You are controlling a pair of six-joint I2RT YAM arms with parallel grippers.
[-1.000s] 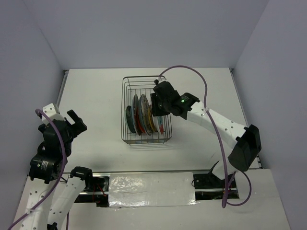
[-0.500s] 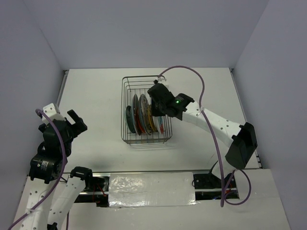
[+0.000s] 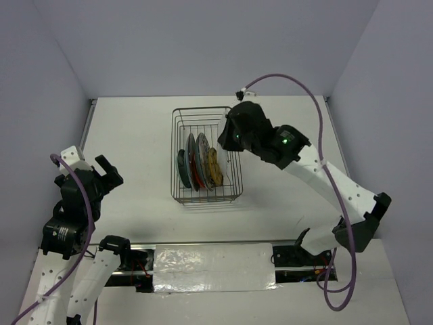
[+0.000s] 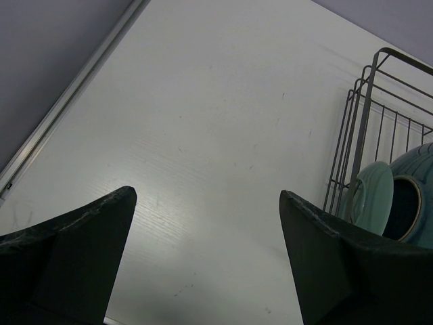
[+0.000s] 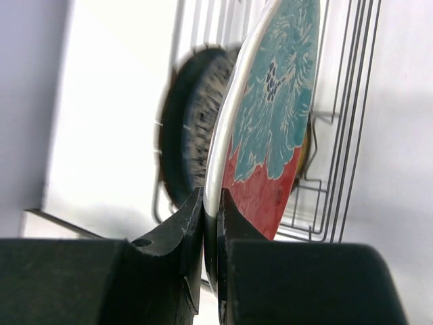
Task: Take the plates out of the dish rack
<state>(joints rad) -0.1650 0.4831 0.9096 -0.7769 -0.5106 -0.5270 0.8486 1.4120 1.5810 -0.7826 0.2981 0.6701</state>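
White tabletop point(image 3: 122, 135) carries a dark wire dish rack point(image 3: 181, 122) of round plates point(image 3: 203, 169) on edge. Above it, the right gripper point(image 5: 211, 210) pinches a teal-and-red flowered plate point(image 5: 277, 101) by the rim; the left gripper point(image 4: 206, 196) gapes wide.

The right arm point(image 3: 331, 183) is showing white links between black joints, a green light point(image 3: 286, 141) glowing on its dark wrist, a purple cable point(image 3: 274, 76) looping off it. The left arm point(image 3: 71, 157) is wearing matching colours and a matching cable point(image 3: 54, 159). The left claw point(image 4: 206, 196) and right claw point(image 5: 211, 203) are showing matte black wedges.
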